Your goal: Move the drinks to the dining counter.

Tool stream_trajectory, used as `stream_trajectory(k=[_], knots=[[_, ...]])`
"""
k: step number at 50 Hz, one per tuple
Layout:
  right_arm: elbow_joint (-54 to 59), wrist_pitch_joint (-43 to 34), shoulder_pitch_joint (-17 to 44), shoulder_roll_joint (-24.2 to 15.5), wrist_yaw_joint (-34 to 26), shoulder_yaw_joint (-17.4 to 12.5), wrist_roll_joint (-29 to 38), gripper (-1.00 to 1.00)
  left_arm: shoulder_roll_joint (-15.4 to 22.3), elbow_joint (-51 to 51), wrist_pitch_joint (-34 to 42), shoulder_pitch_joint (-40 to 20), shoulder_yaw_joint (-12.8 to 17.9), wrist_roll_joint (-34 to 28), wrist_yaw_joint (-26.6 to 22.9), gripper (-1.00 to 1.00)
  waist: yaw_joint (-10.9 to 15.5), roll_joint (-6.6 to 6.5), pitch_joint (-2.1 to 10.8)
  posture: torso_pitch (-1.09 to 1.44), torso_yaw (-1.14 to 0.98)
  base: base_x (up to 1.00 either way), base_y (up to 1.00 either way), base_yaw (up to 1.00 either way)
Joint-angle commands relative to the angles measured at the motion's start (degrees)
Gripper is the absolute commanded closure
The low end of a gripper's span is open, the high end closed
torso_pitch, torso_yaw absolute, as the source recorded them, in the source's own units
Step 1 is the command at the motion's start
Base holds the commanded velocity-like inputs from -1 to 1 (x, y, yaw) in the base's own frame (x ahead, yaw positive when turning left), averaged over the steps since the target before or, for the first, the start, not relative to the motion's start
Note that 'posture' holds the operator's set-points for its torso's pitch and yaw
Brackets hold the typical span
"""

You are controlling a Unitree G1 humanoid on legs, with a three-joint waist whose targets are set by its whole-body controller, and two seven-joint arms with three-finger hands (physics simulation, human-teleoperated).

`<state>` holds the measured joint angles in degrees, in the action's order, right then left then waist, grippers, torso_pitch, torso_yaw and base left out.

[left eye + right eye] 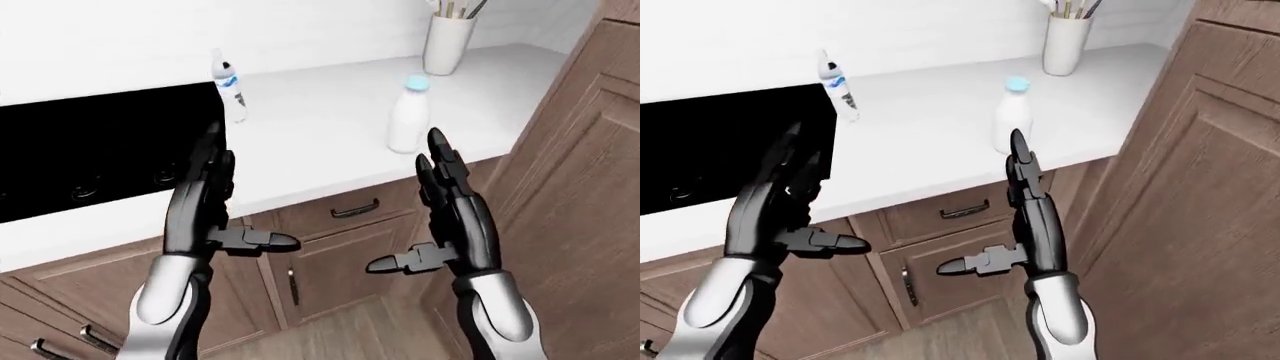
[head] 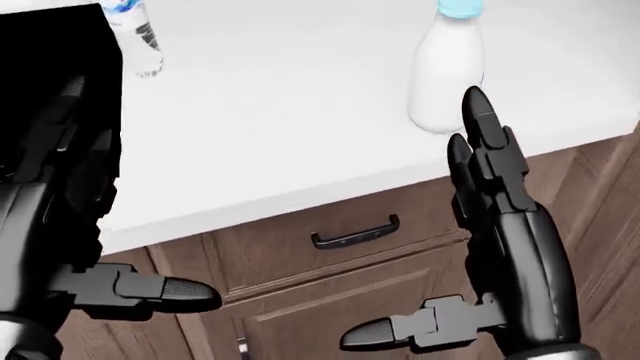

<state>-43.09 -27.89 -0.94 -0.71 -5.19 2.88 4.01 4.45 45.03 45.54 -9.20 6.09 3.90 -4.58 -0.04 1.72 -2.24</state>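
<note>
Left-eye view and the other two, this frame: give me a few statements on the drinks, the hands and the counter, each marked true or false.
1. The milk bottle stands upright on the white counter. True.
2. The right hand is closed round the milk bottle. False: its fingers are spread and it holds nothing.
3. The water bottle stands beside the black stove. True.
4. The utensil holder lies tipped over. False: it stands upright at the top of the view.
5. The left hand holds the water bottle. False: it is open and empty, below the counter edge.
</note>
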Motion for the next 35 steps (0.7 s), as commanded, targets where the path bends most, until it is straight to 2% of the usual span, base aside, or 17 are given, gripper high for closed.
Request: stream_trajectory(k=[1,2,4,7,9,10,11,12,13,15,17,19,20,25,27,29,35], knots=[[-2.31,1.83,0.95,0.11,-0.25,0.78,0.06,-1.00,0.38,2.02,-1.48,-1.12,0.80,-0.22,0.42,-1.00,0.02,-0.43,0.37,0.00,0.00,0.44,0.20,0.00],[-2.20,2.08,0.80,0.08,-0.33,0.97,0.25,-1.00,0.40,2.08,-1.50,-1.02,0.93,-0.13,0.37,-1.00,0.36,-0.14,-0.25,0.00,0.00,0.24,0.38,0.00],[-2.19,2.12,0.79,0.18,-0.34,0.98,0.28,-1.00,0.47,2.27,-1.25,-1.11,1.18,0.00,0.40,-1.00,0.93,0.55,1.00,0.00,0.00,0.13,0.41,0.00],[-2.28,1.91,0.75,0.27,-0.23,0.96,0.36,-1.00,0.42,1.93,-1.85,-0.79,1.00,-0.04,0.41,-1.00,0.95,-1.49,1.12,0.00,0.00,0.13,0.41,0.00],[-2.26,2.00,0.64,0.21,-0.28,0.97,0.42,-1.00,0.39,1.89,-1.97,-0.68,0.92,-0.06,0.42,-1.00,0.89,-3.68,1.02,0.00,0.00,0.21,0.42,0.00],[-2.19,2.43,0.36,0.16,-0.38,1.00,0.43,-1.00,0.36,1.75,-2.12,-0.65,0.92,-0.08,0.46,-1.00,1.06,-5.32,1.72,0.00,0.00,0.22,0.44,0.00],[-2.24,2.74,0.10,0.17,-0.41,1.14,0.48,-1.00,0.35,1.78,-2.25,-0.49,0.86,-0.13,0.45,-1.00,1.36,-4.15,2.00,0.00,0.00,0.13,0.52,0.00],[-2.19,3.06,-0.06,0.16,-0.48,1.21,0.51,-1.00,0.34,1.68,-2.40,-0.39,0.87,-0.13,0.41,-1.00,1.95,-4.69,0.93,0.00,0.00,0.00,0.58,0.00],[-2.39,2.98,-0.02,0.20,-0.51,1.20,0.47,-1.00,0.32,1.33,-2.77,-0.35,0.95,-0.13,0.37,-1.00,2.17,-5.57,0.63,0.00,0.00,0.00,0.58,0.00],[-2.30,3.30,-0.05,0.29,-0.49,1.23,0.41,-1.00,0.33,1.44,-2.75,-0.23,0.96,-0.12,0.35,-1.00,2.36,-5.02,1.11,0.00,0.00,0.00,0.57,0.00],[-2.23,3.28,0.01,0.36,-0.37,1.17,0.33,-1.00,0.28,1.43,-2.89,-0.05,0.95,-0.12,0.33,-1.00,2.04,-3.41,1.30,0.00,0.00,0.00,0.49,0.00],[-2.11,3.39,0.03,0.41,-0.29,1.05,0.16,-1.00,0.21,1.12,-3.35,0.15,0.83,-0.22,0.33,-1.00,1.56,-2.58,0.87,0.00,0.00,0.00,0.16,0.00],[-2.00,3.62,-0.05,0.45,-0.26,0.93,-0.09,-1.00,0.18,0.96,-3.57,0.23,0.73,-0.30,0.31,-1.00,1.18,-3.17,0.59,0.00,0.00,0.00,0.00,0.00],[-1.50,3.78,-0.11,0.33,-0.06,0.63,-0.26,-1.00,0.11,1.17,-3.29,0.17,0.32,-0.58,0.34,-1.00,0.71,-3.80,2.51,0.00,0.00,0.03,0.00,0.00],[-1.23,4.66,-0.44,0.21,-0.28,0.82,-0.27,-1.00,0.04,0.91,-3.49,0.08,0.31,-0.65,0.35,-1.00,0.81,-3.24,1.08,0.00,0.00,0.05,0.00,0.00],[-1.29,4.85,-0.55,0.15,-0.37,0.95,-0.13,-1.00,0.02,0.74,-3.74,0.11,0.39,-0.65,0.28,-1.00,0.86,-3.20,2.10,0.00,0.00,0.00,0.00,0.00],[-1.76,5.05,-0.82,0.19,-0.38,1.30,0.31,-1.00,0.11,2.40,-2.11,-0.24,0.58,-0.38,0.39,-1.00,1.05,-2.39,1.64,0.00,0.00,0.00,0.00,0.00]])
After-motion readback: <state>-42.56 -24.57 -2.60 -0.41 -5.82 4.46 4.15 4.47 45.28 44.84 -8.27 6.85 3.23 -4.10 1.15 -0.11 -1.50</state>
